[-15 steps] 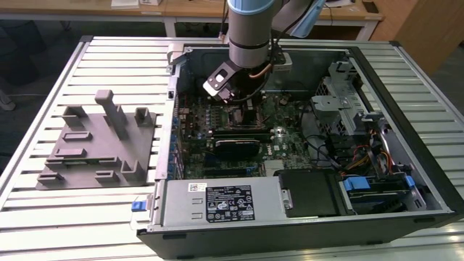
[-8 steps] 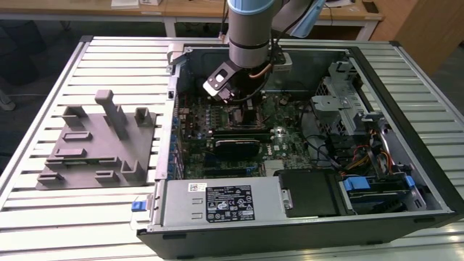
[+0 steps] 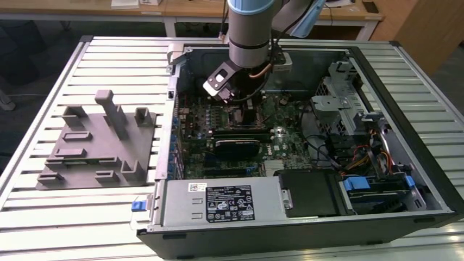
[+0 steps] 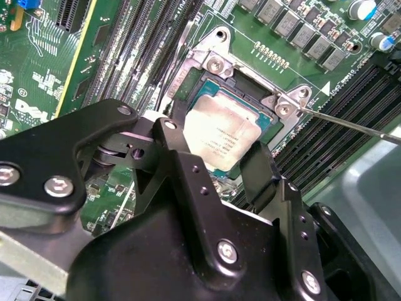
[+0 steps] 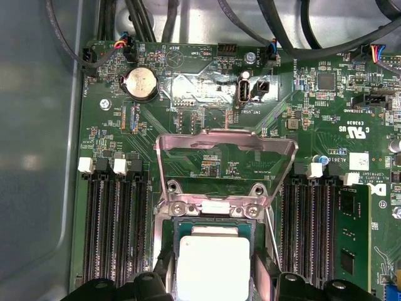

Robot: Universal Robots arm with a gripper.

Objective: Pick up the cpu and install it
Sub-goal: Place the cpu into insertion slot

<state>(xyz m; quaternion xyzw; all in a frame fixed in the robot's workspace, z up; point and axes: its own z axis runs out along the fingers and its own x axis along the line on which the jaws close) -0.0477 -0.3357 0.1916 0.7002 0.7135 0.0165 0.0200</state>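
The pincer (image 4: 213,144) straddles the cpu (image 4: 222,128) by two opposite edges, part open and not yet closed on it. The cpu lies flat in the open motherboard socket (image 4: 216,63), directly between the fingers (image 4: 180,158).

Even, diffuse room light is falling from overhead in the exterior view. The slatted metal table (image 3: 43,81) is glowing pale on the exterior view's left and right, while the inside of the open computer case (image 3: 290,239) is sinking into shade, darkest on the motherboard (image 3: 286,144) beneath the arm (image 3: 250,32). The grey fixture (image 3: 101,141) is throwing only faint, soft-edged shadows. In both wrist views the cpu (image 4: 219,135) (image 5: 213,269) is catching the light hard (its metal top is washing out almost to white). The raised socket frame (image 5: 225,147) is gleaming as well in the first wrist view, where the case wall (image 5: 37,157) is reading as a smooth grey blur carrying one dim highlight.
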